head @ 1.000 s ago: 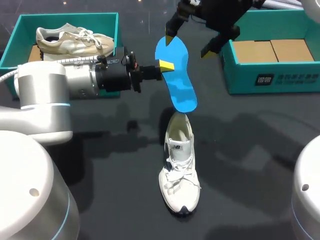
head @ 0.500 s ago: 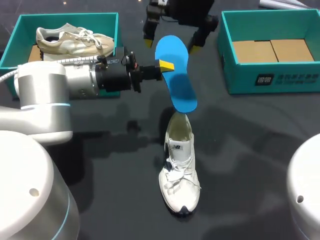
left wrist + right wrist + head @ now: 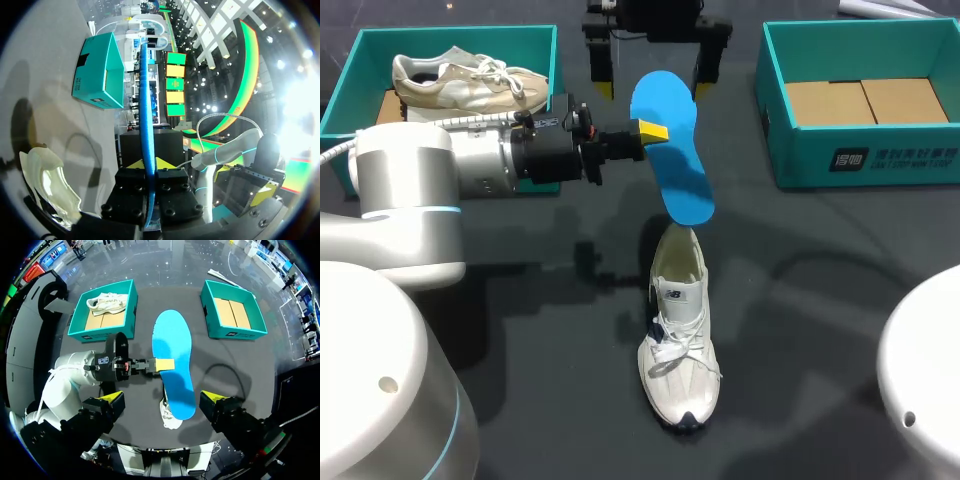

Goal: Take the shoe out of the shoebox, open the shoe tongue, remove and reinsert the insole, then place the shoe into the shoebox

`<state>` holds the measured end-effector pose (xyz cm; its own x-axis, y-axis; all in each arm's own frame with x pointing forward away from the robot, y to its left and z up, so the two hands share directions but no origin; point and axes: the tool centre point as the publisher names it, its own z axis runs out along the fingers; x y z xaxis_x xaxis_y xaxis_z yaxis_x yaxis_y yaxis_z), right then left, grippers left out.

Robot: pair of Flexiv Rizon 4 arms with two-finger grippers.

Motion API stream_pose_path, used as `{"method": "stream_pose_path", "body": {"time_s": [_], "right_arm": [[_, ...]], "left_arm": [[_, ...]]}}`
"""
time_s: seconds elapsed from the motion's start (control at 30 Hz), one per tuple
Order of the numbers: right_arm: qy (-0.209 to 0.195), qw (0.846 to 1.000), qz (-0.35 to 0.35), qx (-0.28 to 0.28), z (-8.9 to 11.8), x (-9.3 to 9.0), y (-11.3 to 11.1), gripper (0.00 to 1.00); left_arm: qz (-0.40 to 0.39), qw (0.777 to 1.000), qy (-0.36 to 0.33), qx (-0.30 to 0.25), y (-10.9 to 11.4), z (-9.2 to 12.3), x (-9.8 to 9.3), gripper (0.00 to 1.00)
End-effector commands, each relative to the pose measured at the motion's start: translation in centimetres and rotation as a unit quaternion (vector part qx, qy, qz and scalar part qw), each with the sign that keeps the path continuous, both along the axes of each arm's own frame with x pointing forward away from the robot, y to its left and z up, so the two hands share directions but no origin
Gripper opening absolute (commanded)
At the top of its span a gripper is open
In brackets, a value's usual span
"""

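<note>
Insole (image 3: 670, 150) is hanging, pinched at one edge by the left pincer (image 3: 652, 131), above the shoe (image 3: 678, 340). The right pincer (image 3: 652, 87) is hovering spread wide at the far end, risking knocking it loose.

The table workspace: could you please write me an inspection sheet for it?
Surface: dark table, matte.
Job's things: white shoe stands on the table; blue insole held off the table, near its heel; right shoebox holds only cardboard.
Clutter: left shoebox with a beige shoe inside.
Grippers: left gripper shut on the insole's edge; right gripper open, jaws wide, not touching the insole.
Cables: nothing seen on the table.
Surroundings: brightly lit hall with people.
</note>
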<state>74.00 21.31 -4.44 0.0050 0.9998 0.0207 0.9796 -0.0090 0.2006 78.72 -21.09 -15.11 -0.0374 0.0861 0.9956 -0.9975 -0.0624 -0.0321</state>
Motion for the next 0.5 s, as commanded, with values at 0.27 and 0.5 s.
{"method": "stream_pose_path", "body": {"time_s": [0.27, 0.5], "right_arm": [[0.007, 1.000, 0.003, 0.023, 0.0, 0.1, -1.2, 1.00], [0.014, 0.995, -0.003, 0.102, -0.5, 0.0, -3.4, 1.00]], "left_arm": [[-0.001, 1.000, 0.000, 0.001, 0.0, 0.0, 0.0, 0.00], [-0.001, 1.000, 0.000, 0.001, 0.0, 0.0, 0.0, 0.00]]}}
